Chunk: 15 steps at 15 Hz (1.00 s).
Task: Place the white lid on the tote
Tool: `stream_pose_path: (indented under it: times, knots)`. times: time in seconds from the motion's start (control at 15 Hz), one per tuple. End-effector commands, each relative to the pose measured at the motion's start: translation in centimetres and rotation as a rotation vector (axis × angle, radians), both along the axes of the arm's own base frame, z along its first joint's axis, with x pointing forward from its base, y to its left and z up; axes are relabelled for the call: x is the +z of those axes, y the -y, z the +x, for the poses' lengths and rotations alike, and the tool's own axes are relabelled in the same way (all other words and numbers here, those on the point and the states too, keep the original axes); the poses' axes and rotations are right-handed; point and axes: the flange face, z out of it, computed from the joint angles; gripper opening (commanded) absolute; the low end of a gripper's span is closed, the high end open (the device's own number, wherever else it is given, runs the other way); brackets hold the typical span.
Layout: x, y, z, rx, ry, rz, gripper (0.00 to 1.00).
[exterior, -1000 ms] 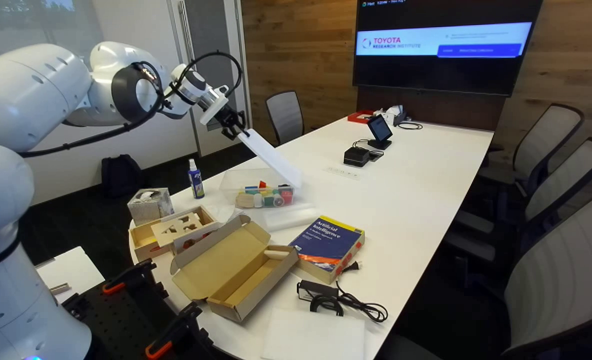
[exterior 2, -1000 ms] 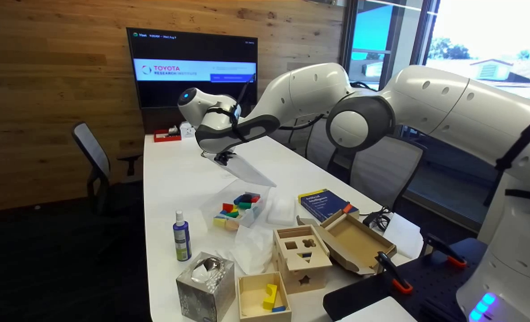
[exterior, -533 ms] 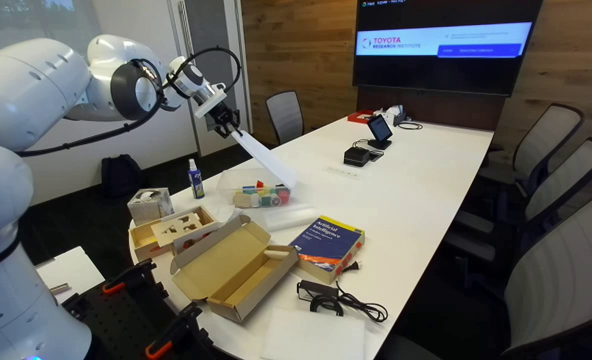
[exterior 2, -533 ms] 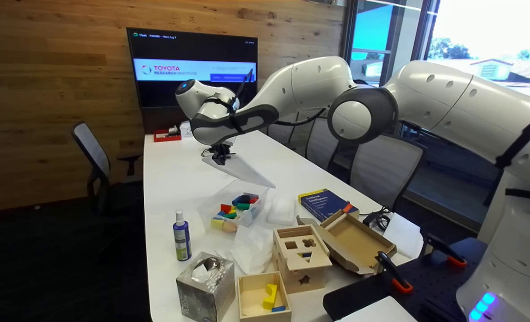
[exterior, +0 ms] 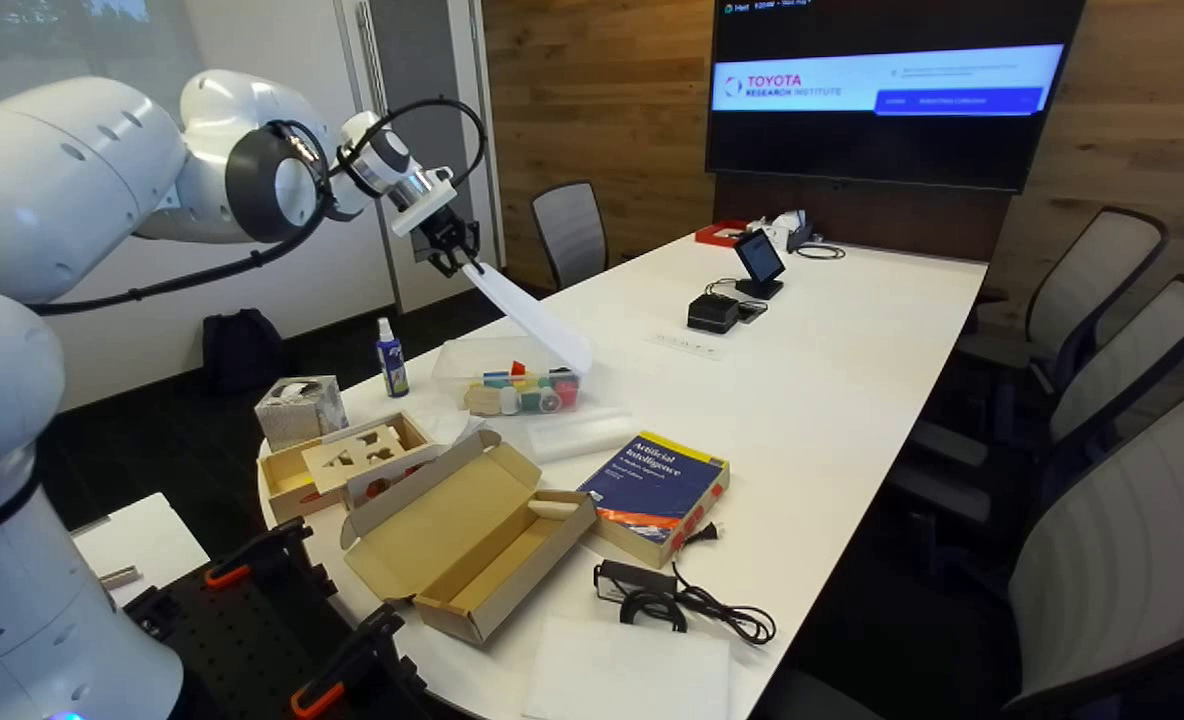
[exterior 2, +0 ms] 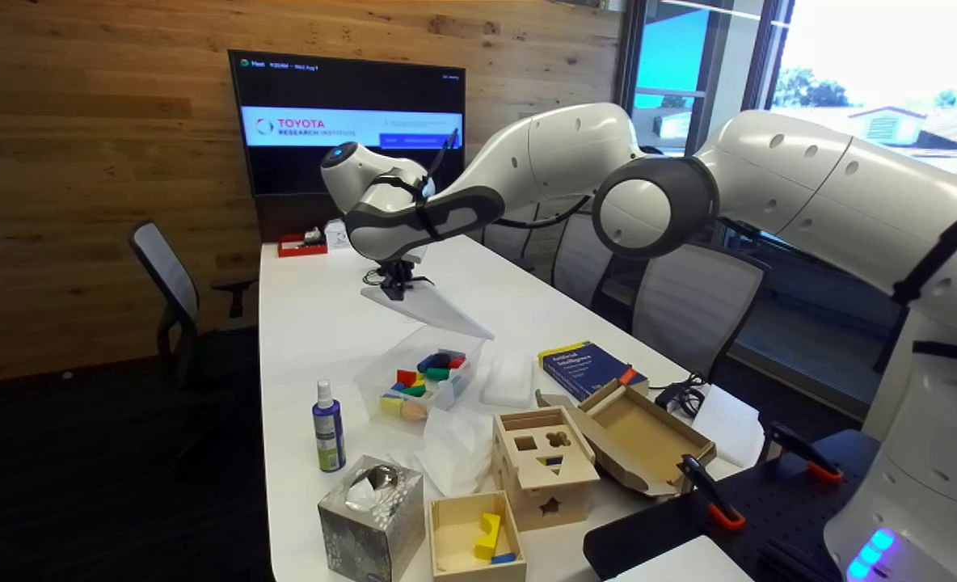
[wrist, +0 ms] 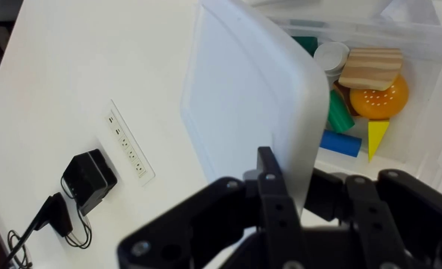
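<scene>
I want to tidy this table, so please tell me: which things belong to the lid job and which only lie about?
Belong to the job:
gripper
white lid, held tilted in it
open clear tote

Lying about:
spray bottle
tissue box
wooden shape sorter
cardboard box
blue-covered book
power adapter

In an exterior view, desk (exterior: 752, 410) free at 3 o'clock from tote (exterior: 487, 356); spray bottle (exterior: 392, 364) blocks 9, book (exterior: 657, 487) 4.
</scene>
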Motion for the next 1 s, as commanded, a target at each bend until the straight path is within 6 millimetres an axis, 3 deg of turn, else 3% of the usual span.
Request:
stream_pose_path:
  times: [0.0,0.33,0.93]
  knots:
    - [-0.66,0.21,0.57,0.018,0.000,0.050,0.01]
    - [-1.55,0.50,0.97,0.032,-0.004,0.078,0.01]
    - [-0.90,-0.49,0.38,0.102,-0.074,0.139,0.01]
